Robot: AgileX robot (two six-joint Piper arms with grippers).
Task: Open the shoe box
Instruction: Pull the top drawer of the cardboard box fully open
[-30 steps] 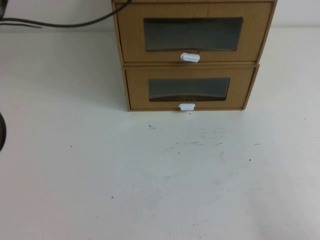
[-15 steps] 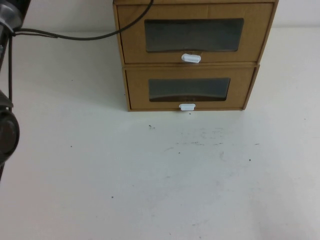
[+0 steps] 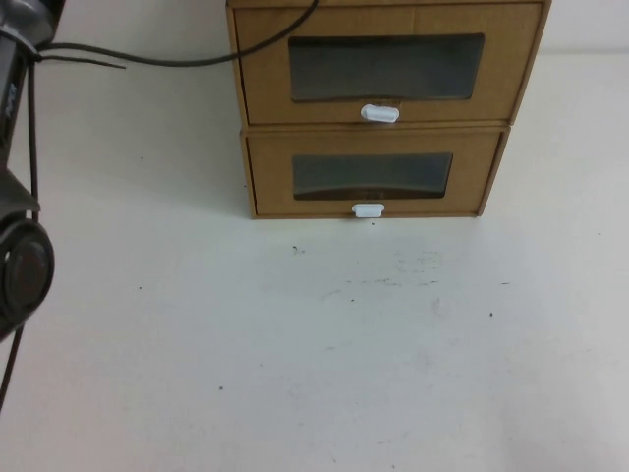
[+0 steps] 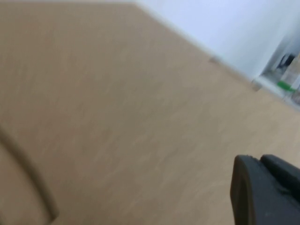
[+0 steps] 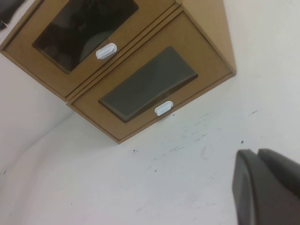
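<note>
Left arm (image 3: 22, 265) entered; left gripper (image 4: 265, 192) by shoe box (image 3: 265, 98), state unclear; right gripper (image 5: 267, 187) faces it, jaws closed empty.

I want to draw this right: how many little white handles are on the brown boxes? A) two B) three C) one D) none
A: the upper shoe box has an upper handle, the lower shoe box a lower handle. The left end effector faces a tan surface; the right end effector, shut, hangs over the table.
</note>
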